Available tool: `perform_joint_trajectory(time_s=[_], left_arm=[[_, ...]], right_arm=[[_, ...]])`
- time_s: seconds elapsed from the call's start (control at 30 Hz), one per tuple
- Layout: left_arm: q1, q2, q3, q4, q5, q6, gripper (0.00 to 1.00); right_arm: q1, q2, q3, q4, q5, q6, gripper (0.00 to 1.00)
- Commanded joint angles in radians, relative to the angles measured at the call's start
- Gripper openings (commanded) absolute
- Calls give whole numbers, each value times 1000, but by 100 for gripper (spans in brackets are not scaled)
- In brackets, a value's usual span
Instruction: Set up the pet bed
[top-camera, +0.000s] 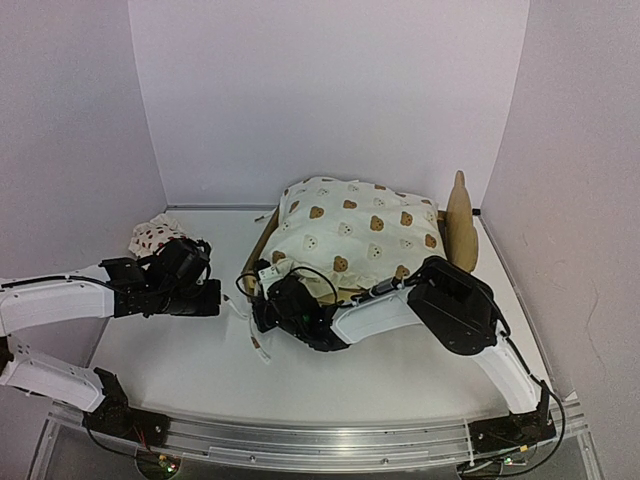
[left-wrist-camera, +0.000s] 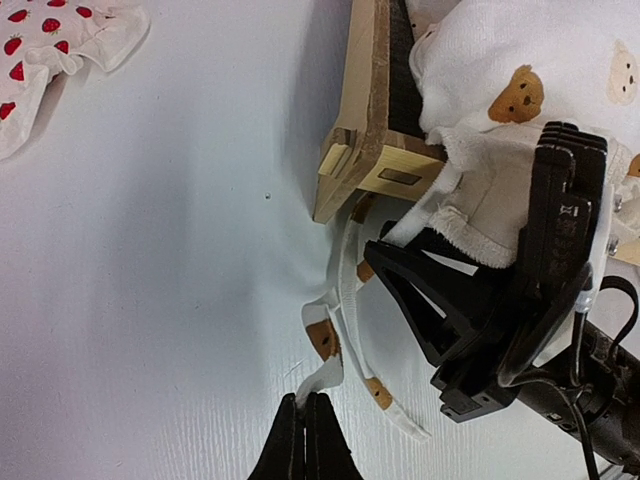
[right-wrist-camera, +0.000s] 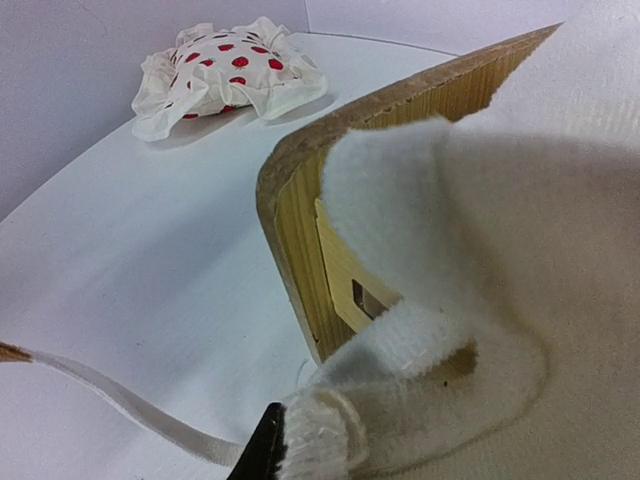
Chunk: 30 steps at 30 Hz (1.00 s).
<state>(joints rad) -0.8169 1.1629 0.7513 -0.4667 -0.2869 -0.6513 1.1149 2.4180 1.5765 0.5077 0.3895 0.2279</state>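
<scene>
Cream bear-print cushion (top-camera: 360, 230) sits lumpy on the light wooden pet bed with bear ears (top-camera: 461, 230), mid-table. The right gripper (top-camera: 268, 290) pinches the cushion's corner. The left gripper (left-wrist-camera: 305, 420) is squeezed shut at a white tie (left-wrist-camera: 345, 300). A hard pull could drag the bed or slip the cloth.

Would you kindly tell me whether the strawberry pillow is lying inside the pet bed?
No, the strawberry pillow lies on the table, well apart from the pet bed.

pet bed (top-camera: 460, 228): cushion (top-camera: 355, 225) hides its base from us
right gripper (top-camera: 260, 295): fingertip in view, pinching the cushion edge
pillow (left-wrist-camera: 40, 50): cut off in left wrist view
</scene>
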Motion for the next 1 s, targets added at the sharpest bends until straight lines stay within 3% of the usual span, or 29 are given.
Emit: perform_joint_trajectory(time_s=[0.0, 0.27, 0.57, 0.97], left_arm=[[5, -5, 37, 45, 10, 27, 0], [12, 37, 82, 108, 51, 90, 0], [40, 151, 142, 186, 115, 138, 0], [82, 227, 148, 251, 196, 158, 0]], right_arm=[[-3, 14, 37, 51, -28, -37, 11], [-3, -65, -94, 170, -127, -117, 1], [-4, -142, -196, 247, -170, -170, 0], [-5, -156, -185, 265, -240, -181, 0]])
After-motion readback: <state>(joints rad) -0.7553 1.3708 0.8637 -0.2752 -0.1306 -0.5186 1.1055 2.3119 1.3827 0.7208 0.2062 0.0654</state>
